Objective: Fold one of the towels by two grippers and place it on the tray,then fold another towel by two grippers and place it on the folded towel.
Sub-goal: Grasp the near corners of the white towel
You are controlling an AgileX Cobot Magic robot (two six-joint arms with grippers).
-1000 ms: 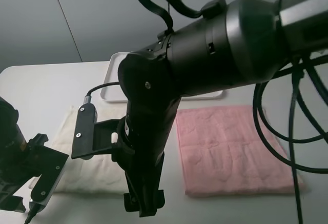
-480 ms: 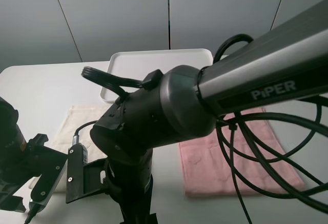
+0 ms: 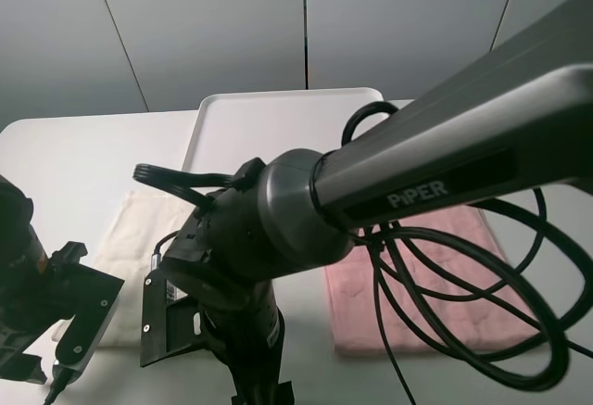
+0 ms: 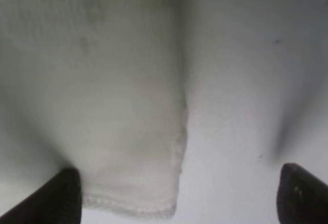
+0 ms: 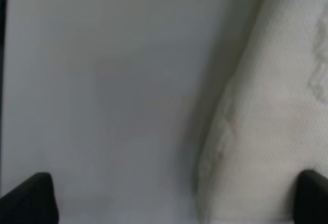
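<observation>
Standing wide and empty, left fingers [image 4: 56, 198] and right fingers [image 5: 28, 201] each bracket one cream towel [image 4: 113, 106] edge.

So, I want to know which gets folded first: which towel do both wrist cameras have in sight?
The cream towel, lying left of the pink towel in the high view. Both wrist views show its off-white edge; neither shows any pink.

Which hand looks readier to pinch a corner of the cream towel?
The left hand, probably: its open fingers straddle a corner of the cream towel. The right hand is open too, but mostly bare table lies between its fingers, with only a towel edge at one side.
</observation>
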